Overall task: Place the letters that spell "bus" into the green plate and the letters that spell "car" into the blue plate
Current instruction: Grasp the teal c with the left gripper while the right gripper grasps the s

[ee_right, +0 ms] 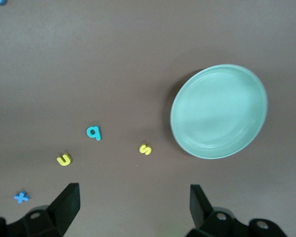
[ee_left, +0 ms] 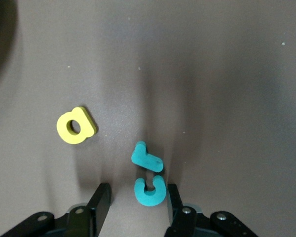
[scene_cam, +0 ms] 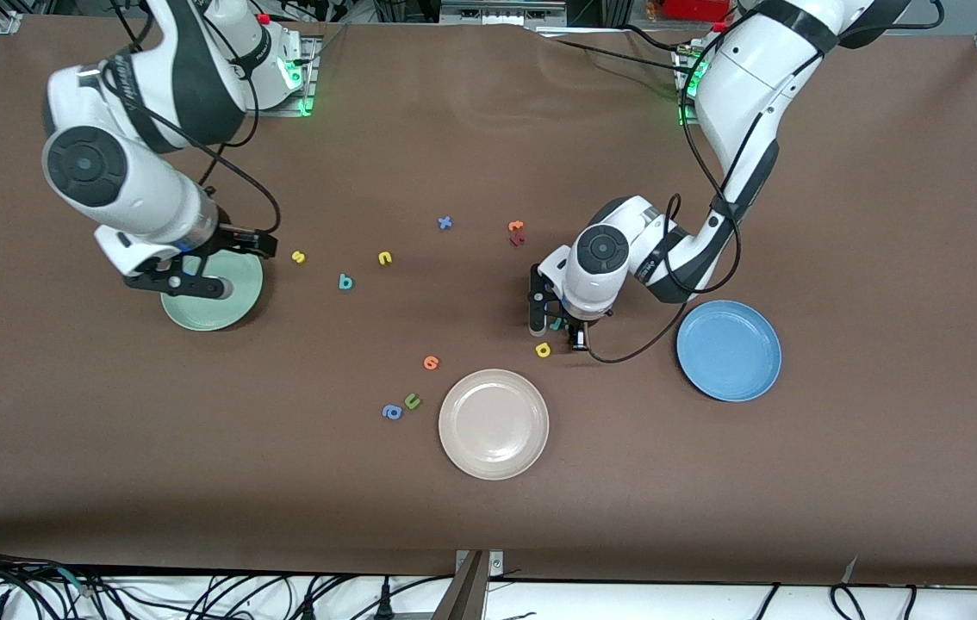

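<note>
My left gripper (scene_cam: 557, 331) is down at the table, its fingers open around the teal "c" (ee_left: 150, 192). One finger (ee_left: 171, 197) touches the "c"; the other stands apart from it. The teal "r" (ee_left: 147, 158) lies against the "c", and the yellow "a" (scene_cam: 543, 349) lies beside them. The blue plate (scene_cam: 728, 350) sits toward the left arm's end. My right gripper (scene_cam: 183, 280) hangs open and empty over the green plate (scene_cam: 221, 310). Beside that plate lie the yellow "s" (scene_cam: 299, 257), teal "b" (scene_cam: 345, 282) and yellow "u" (scene_cam: 385, 257).
A beige plate (scene_cam: 494, 424) sits nearer the front camera than the "a". An orange letter (scene_cam: 431, 362), a green "u" (scene_cam: 412, 400) and a blue "a" (scene_cam: 392, 412) lie beside it. A blue "x" (scene_cam: 444, 223) and orange and red letters (scene_cam: 516, 226) lie farther back.
</note>
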Available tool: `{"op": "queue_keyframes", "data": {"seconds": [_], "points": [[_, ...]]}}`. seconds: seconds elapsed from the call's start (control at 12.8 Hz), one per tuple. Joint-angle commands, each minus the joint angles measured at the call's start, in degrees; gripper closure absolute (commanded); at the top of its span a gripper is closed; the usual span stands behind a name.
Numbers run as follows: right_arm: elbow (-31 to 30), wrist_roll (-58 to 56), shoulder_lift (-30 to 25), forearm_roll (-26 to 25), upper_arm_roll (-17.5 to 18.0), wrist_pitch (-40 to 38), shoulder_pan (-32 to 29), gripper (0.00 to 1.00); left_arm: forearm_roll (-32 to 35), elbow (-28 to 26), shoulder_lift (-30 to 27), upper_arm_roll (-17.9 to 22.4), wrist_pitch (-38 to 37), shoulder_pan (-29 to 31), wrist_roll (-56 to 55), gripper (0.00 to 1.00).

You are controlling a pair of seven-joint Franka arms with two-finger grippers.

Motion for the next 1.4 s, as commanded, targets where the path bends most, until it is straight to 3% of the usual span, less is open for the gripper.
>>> {"op": "queue_keyframes", "data": {"seconds": [0.0,0.16,0.39,0.55,0.7,0.86,1.09,1.33], "points": [[-8.66,0.6,-2.62,2.19,-0.09,7.16,-0.17,0.01,2.12,-0.58,-0.35,0.39,0.85,-1.26,-0.47,0.51],[-14.8,-0.19,-2.63,2.19,-0.09,14.79,-0.17,0.02,2.21,-0.58,-0.26,0.39,0.85,-1.44,-0.47,0.54],[-22.98,-0.8,-2.19,2.19,-0.09,24.64,-0.17,0.02,5.28,-0.67,-0.26,0.3,0.76,-1.18,-0.38,0.78],[-26.94,-1.42,-1.31,2.19,0.0,31.58,-0.17,0.02,5.37,-0.76,-0.61,0.3,0.24,-0.74,-0.12,0.82],[-29.85,-2.56,-0.26,2.11,-0.09,36.86,-0.17,0.04,5.37,-0.67,-0.61,0.39,0.15,-0.65,0.06,0.93],[-32.49,-3.53,1.32,2.11,-0.09,42.49,-0.17,0.09,5.37,-0.67,-2.1,0.3,-1.16,0.74,0.41,0.92],[-34.6,-3.88,4.31,2.11,-0.09,50.31,-0.17,0.14,4.41,-0.06,-7.98,0.13,-13.35,4.52,1.37,0.91],[-34.87,-5.28,5.02,2.11,-0.17,51.3,-0.17,0.31,4.32,-0.15,-9.66,0.13,-16.55,10.4,5.74,0.91]]}}
